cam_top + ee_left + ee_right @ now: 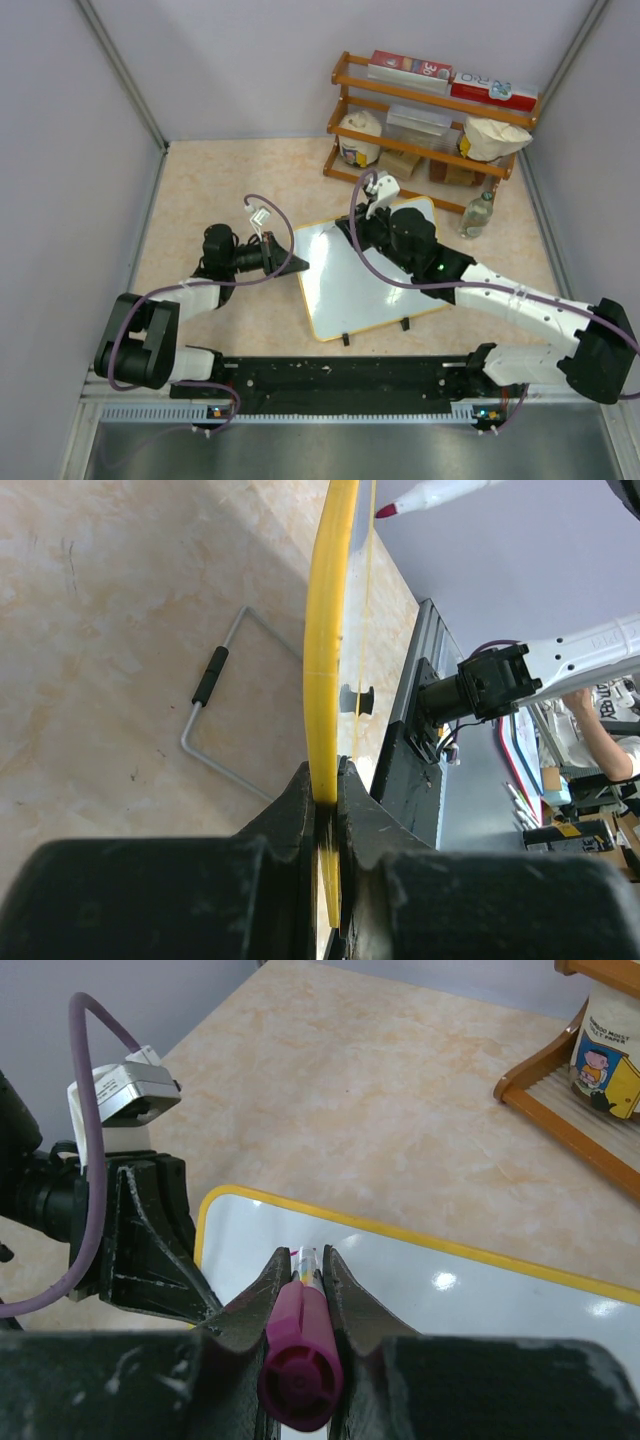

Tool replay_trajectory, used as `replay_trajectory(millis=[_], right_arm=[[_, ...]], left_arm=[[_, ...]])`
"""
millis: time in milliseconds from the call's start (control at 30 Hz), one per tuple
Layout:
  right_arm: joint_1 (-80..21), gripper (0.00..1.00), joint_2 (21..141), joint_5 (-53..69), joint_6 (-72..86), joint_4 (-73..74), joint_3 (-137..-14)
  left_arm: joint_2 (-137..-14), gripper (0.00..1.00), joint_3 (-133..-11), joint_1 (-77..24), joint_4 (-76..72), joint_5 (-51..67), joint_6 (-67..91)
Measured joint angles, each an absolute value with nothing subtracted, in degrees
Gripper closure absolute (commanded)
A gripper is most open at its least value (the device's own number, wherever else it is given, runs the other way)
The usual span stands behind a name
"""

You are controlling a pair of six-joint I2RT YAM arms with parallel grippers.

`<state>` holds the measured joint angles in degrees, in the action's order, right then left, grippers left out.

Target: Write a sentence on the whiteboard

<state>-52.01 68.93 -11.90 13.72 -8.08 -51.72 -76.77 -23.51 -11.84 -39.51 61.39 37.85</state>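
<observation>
From above, the whiteboard (350, 285) lies at the centre of the table, tilted. Its face is bare white, with no stroke of the sentence on it. The left gripper (297, 265) bites the frame at the board's 9 o'clock. The right gripper (356, 228) hangs over the 12 o'clock edge, and what it carries is hidden from up here. The shelf (430, 110) sits at 1 o'clock, close to the board's corner.

On the left wrist view, the jaws are pinched tight on the yellow frame, seen edge-on. A marker (430, 494) tip pokes in at 12 o'clock, off the surface. A wire stand (212, 676) lies on the table at 9 o'clock.

The right wrist view shows the fingers squeezed onto the marker barrel, magenta end toward the camera. The board's rounded corner lies just ahead, and the left gripper is on it at 9 o'clock.

My read is that the first stroke is about to start. To do it well, bring the tip down gently near that upper-left corner. Press only enough to mark, since a hard push could pivot the board in the left clamp. Run the line toward 3 o'clock and leave room beneath for a second row.
</observation>
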Motion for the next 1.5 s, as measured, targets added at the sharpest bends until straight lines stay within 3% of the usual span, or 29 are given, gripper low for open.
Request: replay_trajectory(millis=[1500], right_arm=[[-52.0, 1.00, 68.6, -5.1, 17.7, -9.5, -47.2]], left_arm=[[-76.8, 1.00, -23.5, -11.8, -39.0, 61.2, 37.8]])
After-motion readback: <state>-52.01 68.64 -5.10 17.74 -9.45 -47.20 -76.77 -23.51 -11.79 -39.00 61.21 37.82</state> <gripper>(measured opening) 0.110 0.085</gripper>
